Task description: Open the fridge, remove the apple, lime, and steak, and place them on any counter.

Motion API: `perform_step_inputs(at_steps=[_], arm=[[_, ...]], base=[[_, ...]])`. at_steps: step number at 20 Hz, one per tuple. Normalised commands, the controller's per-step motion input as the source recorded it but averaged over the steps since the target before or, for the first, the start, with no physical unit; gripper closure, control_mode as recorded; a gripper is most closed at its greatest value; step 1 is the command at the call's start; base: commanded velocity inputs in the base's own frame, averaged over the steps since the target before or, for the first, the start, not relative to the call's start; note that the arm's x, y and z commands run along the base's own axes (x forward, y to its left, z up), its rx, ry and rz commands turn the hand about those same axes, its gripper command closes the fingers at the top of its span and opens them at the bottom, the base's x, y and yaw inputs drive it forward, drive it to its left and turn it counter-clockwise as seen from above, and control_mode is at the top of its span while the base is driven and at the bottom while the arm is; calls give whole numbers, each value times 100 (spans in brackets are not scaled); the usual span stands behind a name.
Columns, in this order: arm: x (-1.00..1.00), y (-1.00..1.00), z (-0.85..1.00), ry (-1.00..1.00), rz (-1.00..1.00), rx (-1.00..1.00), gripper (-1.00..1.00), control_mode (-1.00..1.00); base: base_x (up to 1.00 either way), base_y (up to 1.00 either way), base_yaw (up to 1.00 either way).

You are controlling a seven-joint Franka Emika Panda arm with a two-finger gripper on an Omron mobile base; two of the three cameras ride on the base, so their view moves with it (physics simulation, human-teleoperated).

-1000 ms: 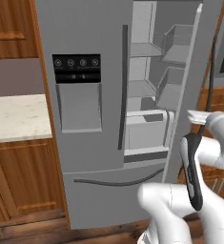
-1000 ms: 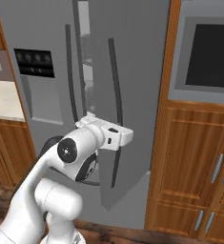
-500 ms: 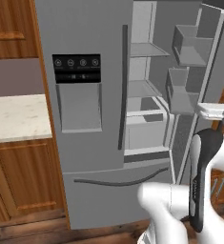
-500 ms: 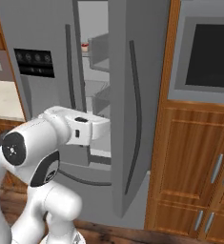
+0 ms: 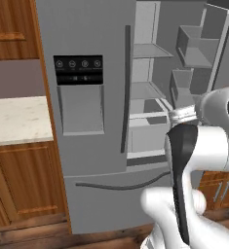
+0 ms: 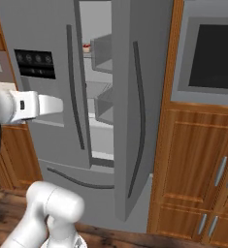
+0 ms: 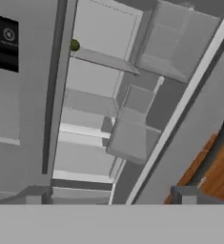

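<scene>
The grey fridge point(image 5: 91, 121) has its left door with the black dispenser panel point(image 5: 78, 69) closed, while its right door point(image 6: 135, 97) stands swung wide open. On an upper shelf, close to the left door's edge, lies the small green lime point(image 7: 74, 45). The steak point(image 6: 88, 47) shows as a small red-and-white bit on a high shelf. The apple is hidden. My gripper point(image 7: 108, 196) hangs open in front of the open compartment with nothing between its fingertips point(image 7: 35, 195). It is apart from the door and the shelves.
The cream counter point(image 5: 16, 119) over brown cabinets lies left of the fridge. A dark built-in oven point(image 6: 207, 58) and wooden cabinet doors point(image 6: 198, 160) stand right of the open door. Door bins point(image 5: 199, 46) jut from the open door's inside.
My gripper has opened and let go of the right door's handle. The door has swung further open, and my arm has drawn back from it.
</scene>
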Motion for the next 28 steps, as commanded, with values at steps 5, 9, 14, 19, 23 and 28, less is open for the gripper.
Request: perform_step_inputs(at_steps=[5,9,14,19,23,28], arm=[[100,42,-6,48,0,-6,-100,-100],[100,2,-53,11,0,-8,-100,-100],[100,-1,-62,3,0,-17,-100,-100],[83,-36,-44,5,-3,-16,-100,-100],[58,-61,-26,6,-5,-14,-100,-100],[13,-74,-26,3,-5,-13,-100,-100]], base=[[0,0,0],[0,0,0],[0,0,0],[0,0,0],[0,0,0],[0,0,0]])
